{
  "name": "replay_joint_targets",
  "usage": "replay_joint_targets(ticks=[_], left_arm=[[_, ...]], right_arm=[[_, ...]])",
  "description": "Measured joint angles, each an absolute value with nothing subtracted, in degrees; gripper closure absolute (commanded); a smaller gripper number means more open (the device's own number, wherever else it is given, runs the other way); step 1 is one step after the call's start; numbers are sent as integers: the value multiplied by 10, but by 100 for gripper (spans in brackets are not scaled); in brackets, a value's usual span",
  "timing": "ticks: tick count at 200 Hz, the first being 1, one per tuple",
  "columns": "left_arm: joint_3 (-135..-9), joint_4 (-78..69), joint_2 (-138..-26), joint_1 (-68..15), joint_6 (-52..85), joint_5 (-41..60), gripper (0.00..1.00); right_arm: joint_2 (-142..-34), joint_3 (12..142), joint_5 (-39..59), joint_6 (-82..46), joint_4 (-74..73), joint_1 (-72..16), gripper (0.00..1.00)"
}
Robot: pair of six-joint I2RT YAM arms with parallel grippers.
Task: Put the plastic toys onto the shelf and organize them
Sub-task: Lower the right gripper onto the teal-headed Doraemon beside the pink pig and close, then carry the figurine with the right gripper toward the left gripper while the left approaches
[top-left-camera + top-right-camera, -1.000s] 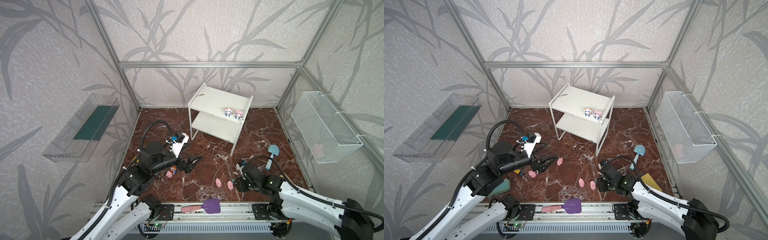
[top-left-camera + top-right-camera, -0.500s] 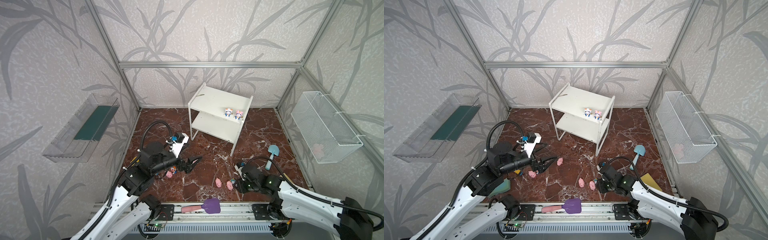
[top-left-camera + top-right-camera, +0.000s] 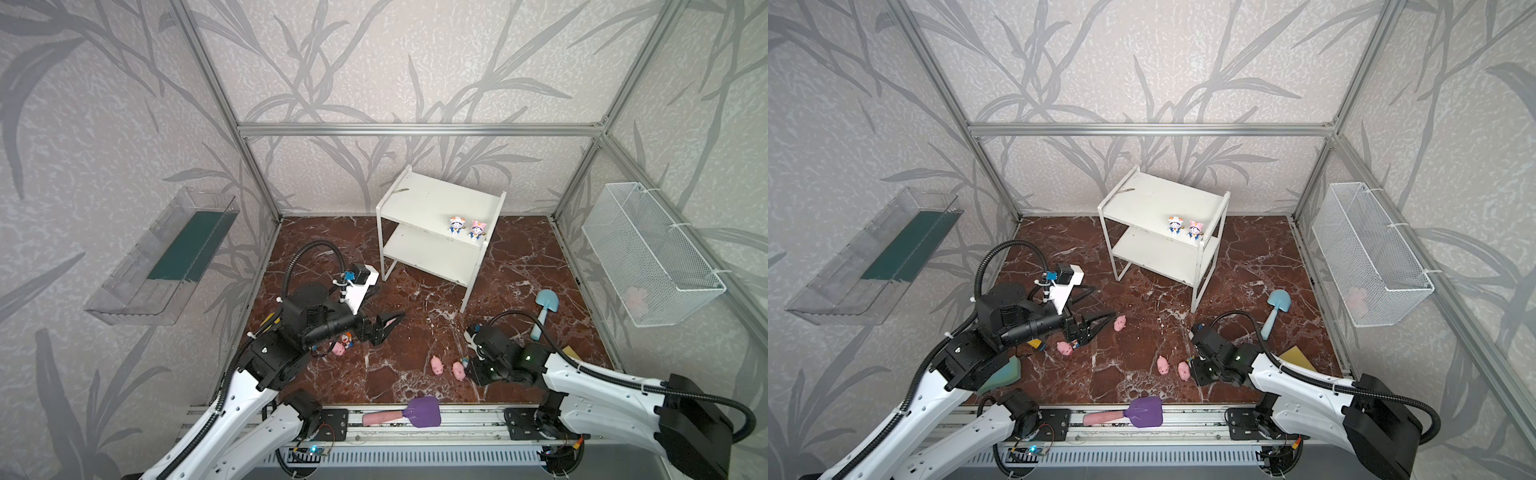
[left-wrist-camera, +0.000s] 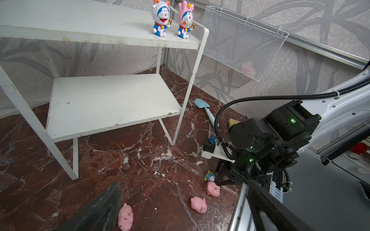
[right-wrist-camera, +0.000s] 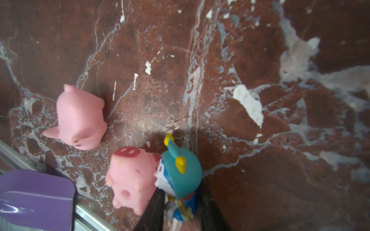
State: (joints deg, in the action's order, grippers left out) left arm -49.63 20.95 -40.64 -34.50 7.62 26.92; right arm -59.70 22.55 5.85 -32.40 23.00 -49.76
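The right pincer [image 5: 181, 200], jaws narrow, pinches the teal-hatted figurine [image 5: 180, 170] on the tabletop [image 3: 415, 291], lower centre-right in both top views, a pink pig [image 5: 130, 176] touching it. The left pincer [image 3: 388, 329] gapes wide, empty. Two figurines [image 3: 456, 225] stand on the shelf [image 3: 432, 199], centre frame.

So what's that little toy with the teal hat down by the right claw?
The teal-hatted figurine is a tiny glossy plastic cartoon character with a blue-and-white face, a teal hood with yellow horns, and a blue body with yellow trim. It looks tipped on its side on the red marble floor, with its head against a pink pig. The right gripper pinches its body between dark fingers.
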Motion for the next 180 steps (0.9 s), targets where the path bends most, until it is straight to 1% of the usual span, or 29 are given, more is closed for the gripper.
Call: replay_joint_targets(ticks=[39, 92, 128, 163, 180], left_arm=[[-496, 207, -409, -346, 80, 272, 1], [-483, 182, -437, -362, 101, 286, 1], [-462, 156, -463, -412, 114, 276, 1], [-444, 115, -507, -473, 140, 248, 1], [-430, 86, -524, -491, 163, 232, 2]], right_arm=[[-583, 228, 44, -321, 237, -498, 79], [-485, 233, 16, -303, 241, -498, 80], [-434, 246, 28, -285, 209, -498, 81], [-429, 254, 63, -275, 133, -502, 81], [-429, 254, 73, -273, 94, -509, 81]])
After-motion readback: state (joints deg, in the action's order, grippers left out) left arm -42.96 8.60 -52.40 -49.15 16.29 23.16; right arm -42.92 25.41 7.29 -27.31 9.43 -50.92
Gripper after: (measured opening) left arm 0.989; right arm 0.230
